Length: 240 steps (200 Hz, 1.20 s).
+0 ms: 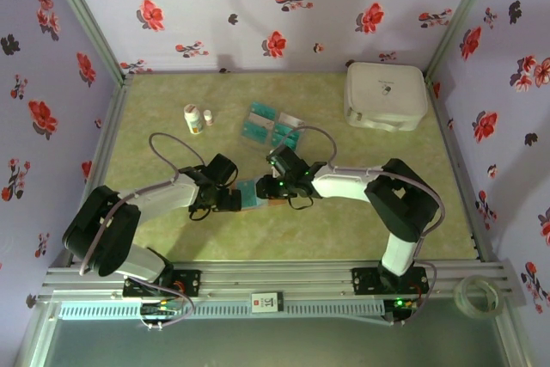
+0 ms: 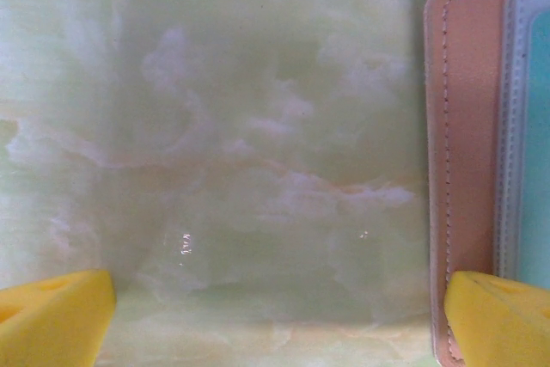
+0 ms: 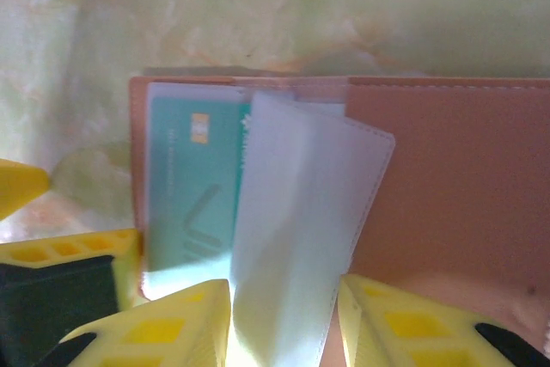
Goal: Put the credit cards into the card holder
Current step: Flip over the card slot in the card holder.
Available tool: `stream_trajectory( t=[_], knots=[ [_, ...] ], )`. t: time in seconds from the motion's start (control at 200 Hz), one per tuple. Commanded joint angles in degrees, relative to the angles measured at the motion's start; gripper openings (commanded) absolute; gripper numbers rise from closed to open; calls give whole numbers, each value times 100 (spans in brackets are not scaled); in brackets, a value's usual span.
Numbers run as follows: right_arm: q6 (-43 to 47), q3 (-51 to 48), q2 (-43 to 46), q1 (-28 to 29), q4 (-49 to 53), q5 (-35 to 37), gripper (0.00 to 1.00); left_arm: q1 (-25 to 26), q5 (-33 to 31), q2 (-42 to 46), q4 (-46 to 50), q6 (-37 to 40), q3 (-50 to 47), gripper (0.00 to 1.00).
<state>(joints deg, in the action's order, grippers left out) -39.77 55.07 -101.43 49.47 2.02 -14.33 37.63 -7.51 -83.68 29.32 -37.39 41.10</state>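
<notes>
1. Looking down from above, you've got both hands meeting mid-bench (image 1: 301,238), and the card holder (image 1: 258,193) lies open between them.
2. Your left hand (image 1: 229,201) is spread wide, nothing in it. In its wrist view one yellow finger (image 2: 498,320) sits over the stitched edge of the card holder (image 2: 460,169), and the other is well off over bare bench.
3. Your right hand (image 3: 285,333) is closed in on a clear sleeve (image 3: 301,238) lifted off the open holder, with a finger touching each side of it.
4. A teal card (image 3: 185,199) is already tucked in the holder's left pocket, just beside that raised sleeve.
5. The loose credit cards (image 1: 273,126) lie in a small cluster beyond both hands, apart from the holder.
6. Small white bottles (image 1: 195,118) stand to the left of that cluster, and a white case (image 1: 385,96) sits in the far right corner.
</notes>
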Motion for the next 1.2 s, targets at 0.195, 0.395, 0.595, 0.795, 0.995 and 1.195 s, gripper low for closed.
stream_trajectory(
  t=[0.195,0.395,0.595,0.795,0.995,1.195],
  knots=[
    [-336,346,-95,136,-331,-269,37,34,-251,291,35,-155,-164,100],
    [-448,627,-339,271,-438,-307,37,-337,-505,1136,355,-202,-180,100],
    [-727,834,-904,387,-864,-294,37,-772,-557,1822,621,-220,-225,100],
    [-914,840,-1148,414,-1204,-334,36,-935,-513,1938,727,-141,-224,100],
    [-686,890,-716,402,-898,-289,37,-940,-410,1731,612,-70,-194,100],
    [-88,797,98,251,15,259,38,-941,-271,1437,509,90,-53,100]
  ],
)
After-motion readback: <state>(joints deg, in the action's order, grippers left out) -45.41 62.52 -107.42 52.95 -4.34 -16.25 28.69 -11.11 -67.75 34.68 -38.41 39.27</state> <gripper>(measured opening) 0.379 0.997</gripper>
